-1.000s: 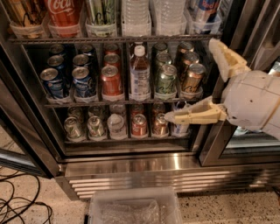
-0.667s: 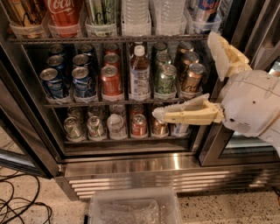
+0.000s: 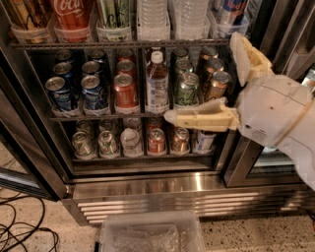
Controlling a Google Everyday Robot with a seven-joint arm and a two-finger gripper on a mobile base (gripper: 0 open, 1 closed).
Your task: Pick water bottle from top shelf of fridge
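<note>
Two clear ribbed water bottles [image 3: 153,19] [image 3: 190,17] stand side by side on the top shelf [image 3: 118,44], a wire rack with a steel front rail; only their lower parts show. The fridge [image 3: 147,189] is open, with a steel frame and a ribbed base grille. My gripper [image 3: 202,77] is open and empty in front of the middle shelf's right half, below and right of the bottles. One cream finger [image 3: 199,118] points left and the other [image 3: 246,54] points up beside the right frame.
A red cola can [image 3: 71,15] and green cans [image 3: 114,17] share the top shelf. A white-capped brown bottle [image 3: 156,81] stands among cans on the middle shelf. A clear plastic bin [image 3: 152,236] sits on the floor in front. Cables [image 3: 19,226] lie at left.
My gripper has moved left and slightly up across the fridge front; its lower finger now reaches further over the middle shelf's cans. It stays open and empty.
</note>
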